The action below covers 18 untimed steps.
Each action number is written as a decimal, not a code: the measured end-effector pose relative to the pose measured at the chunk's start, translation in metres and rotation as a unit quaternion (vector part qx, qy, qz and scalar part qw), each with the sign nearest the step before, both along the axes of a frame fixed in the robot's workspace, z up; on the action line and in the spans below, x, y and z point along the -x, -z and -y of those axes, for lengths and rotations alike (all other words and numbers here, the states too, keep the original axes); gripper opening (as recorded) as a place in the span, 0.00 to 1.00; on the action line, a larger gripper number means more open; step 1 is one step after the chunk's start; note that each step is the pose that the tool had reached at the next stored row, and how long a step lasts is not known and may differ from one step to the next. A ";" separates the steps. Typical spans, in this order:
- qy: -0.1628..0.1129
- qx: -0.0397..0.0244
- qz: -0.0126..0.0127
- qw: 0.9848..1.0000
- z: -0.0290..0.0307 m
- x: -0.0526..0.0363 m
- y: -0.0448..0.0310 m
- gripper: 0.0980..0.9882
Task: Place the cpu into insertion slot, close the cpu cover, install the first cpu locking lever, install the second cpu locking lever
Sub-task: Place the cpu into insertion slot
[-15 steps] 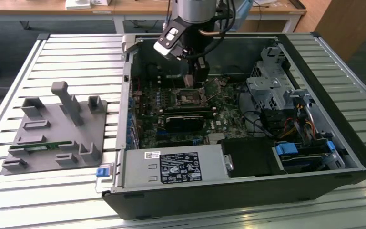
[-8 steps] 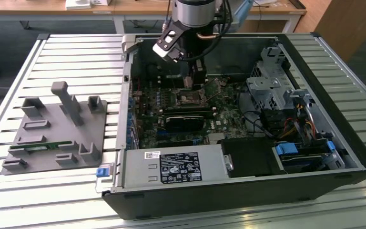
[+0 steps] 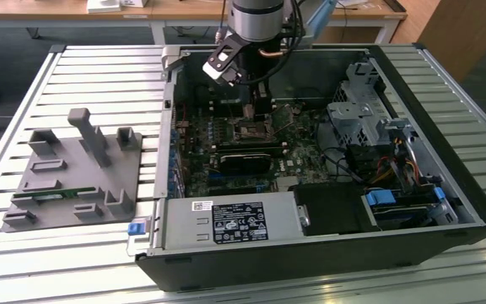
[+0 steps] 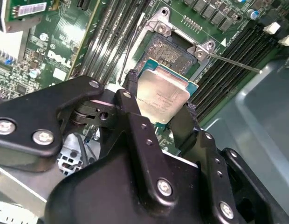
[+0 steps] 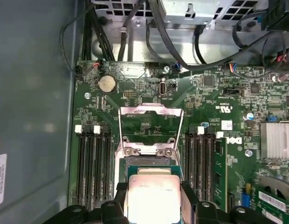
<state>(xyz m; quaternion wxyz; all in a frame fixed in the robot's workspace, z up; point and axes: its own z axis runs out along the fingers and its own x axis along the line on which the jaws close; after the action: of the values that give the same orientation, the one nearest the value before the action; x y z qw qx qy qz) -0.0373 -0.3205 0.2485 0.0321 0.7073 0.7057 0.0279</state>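
Note:
My gripper [image 4: 161, 95] is shut on the cpu [image 4: 164, 93], a flat square chip with a silvery top and a thin green edge, held by two opposite sides between black fingers [image 4: 184, 126]. The cpu [image 5: 153, 196] hangs just above the insertion slot [image 4: 168, 50], a dark square socket in a silvery frame, and partly covers it. The cpu cover [image 5: 151, 110] stands tilted open at the socket's far end. A thin metal locking lever [image 4: 237, 63] sticks out beside the slot. In the exterior view the gripper [image 3: 260, 107] is low inside the computer case, over the slot [image 3: 254, 132].
Long black memory slots [image 5: 91, 163] run on both sides of the socket. Cables [image 5: 135, 28] and a drive cage [image 3: 357, 120] lie beyond it. A power supply [image 3: 230, 221] sits at the case's front. A grey fixture tray [image 3: 70, 171] lies outside the case at the exterior view's left.

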 end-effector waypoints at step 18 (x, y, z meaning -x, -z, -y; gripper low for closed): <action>0.009 0.004 0.009 1.000 -0.0035 0.0044 0.0288 0.49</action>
<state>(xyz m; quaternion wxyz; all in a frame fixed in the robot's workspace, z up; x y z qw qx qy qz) -0.0418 -0.3170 0.2196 0.0415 0.7130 0.6993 0.0306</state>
